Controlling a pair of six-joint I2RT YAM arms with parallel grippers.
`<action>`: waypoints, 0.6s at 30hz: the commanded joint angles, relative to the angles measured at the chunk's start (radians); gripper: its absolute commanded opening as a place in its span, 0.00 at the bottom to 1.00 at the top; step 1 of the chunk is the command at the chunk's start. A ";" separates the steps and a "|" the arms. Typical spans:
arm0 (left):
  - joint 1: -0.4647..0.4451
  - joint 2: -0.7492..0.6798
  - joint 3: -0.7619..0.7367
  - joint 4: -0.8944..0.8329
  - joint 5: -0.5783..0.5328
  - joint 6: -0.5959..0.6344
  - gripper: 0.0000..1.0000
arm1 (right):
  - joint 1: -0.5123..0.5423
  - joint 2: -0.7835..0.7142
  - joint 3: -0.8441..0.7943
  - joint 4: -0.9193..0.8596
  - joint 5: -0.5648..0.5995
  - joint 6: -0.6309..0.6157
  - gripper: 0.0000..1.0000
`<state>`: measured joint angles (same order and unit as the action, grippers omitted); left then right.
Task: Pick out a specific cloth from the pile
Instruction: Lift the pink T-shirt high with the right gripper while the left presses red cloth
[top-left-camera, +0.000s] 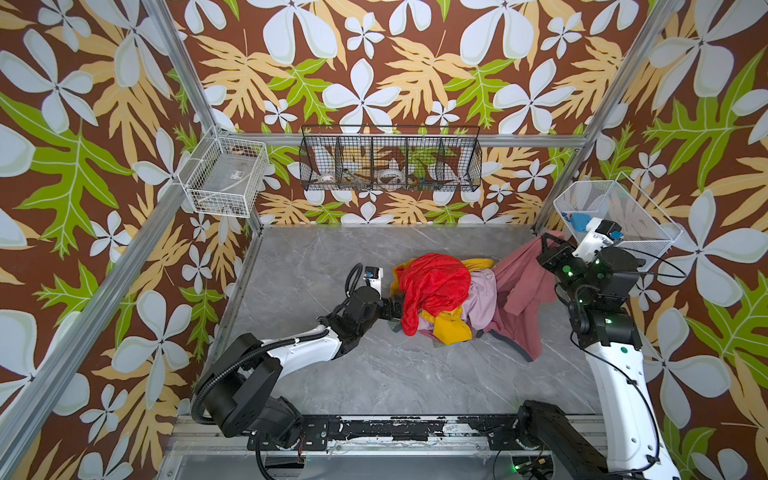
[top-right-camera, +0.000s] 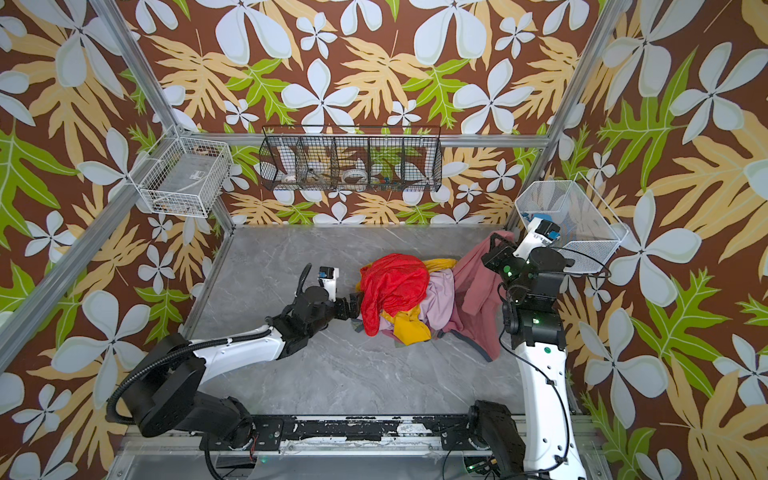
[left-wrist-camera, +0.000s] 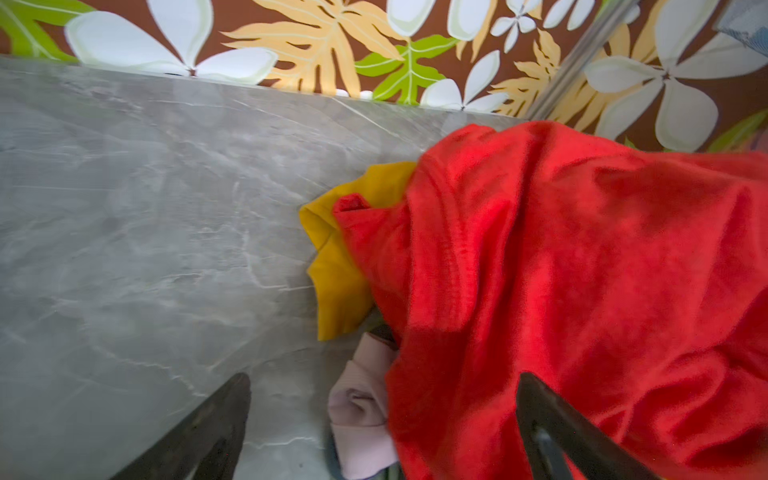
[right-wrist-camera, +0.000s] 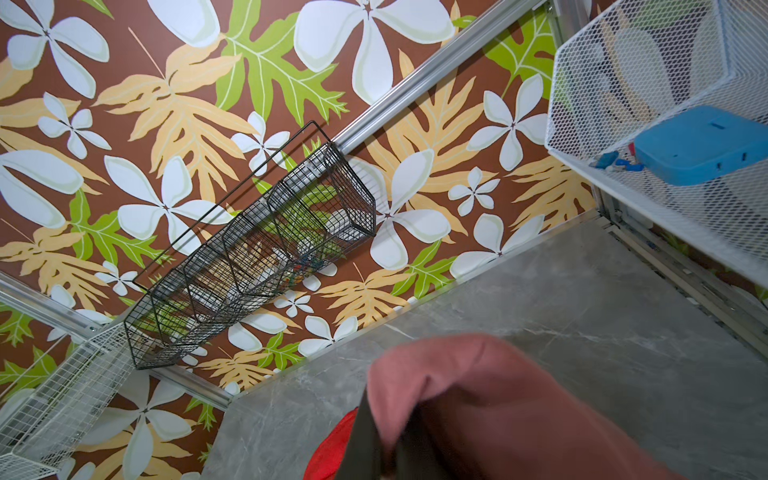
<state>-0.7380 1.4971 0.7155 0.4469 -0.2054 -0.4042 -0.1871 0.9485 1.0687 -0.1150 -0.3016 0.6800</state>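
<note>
Floral-papered walls (top-left-camera: 374, 62) enclose a grey marbled tabletop (top-left-camera: 374, 374). The pile (top-left-camera: 440, 291) sits at its middle, red over mustard and lilac. The dusty rose T-shirt (top-left-camera: 519, 299) hangs at the pile's right edge. Its long axis slopes from the raised back-right end down toward the front, and its dark-trimmed hem rests on the tabletop. The right pincer (right-wrist-camera: 386, 457) is clamped on its top fold. The left pincer (left-wrist-camera: 384, 378) gapes wide at the pile's left side, one finger against the red cloth (left-wrist-camera: 582, 270).
</note>
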 joint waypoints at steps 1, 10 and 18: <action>-0.031 0.048 0.040 0.013 -0.007 0.003 1.00 | -0.001 0.016 0.030 0.161 -0.044 0.065 0.00; -0.064 0.244 0.231 -0.072 0.008 0.022 1.00 | 0.028 0.076 0.153 0.216 -0.091 0.141 0.00; -0.089 0.373 0.372 -0.182 -0.035 0.014 1.00 | 0.069 0.191 0.339 0.237 -0.118 0.173 0.00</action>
<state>-0.8204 1.8484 1.0603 0.3222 -0.2111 -0.3901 -0.1257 1.1183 1.3514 -0.0086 -0.4072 0.8345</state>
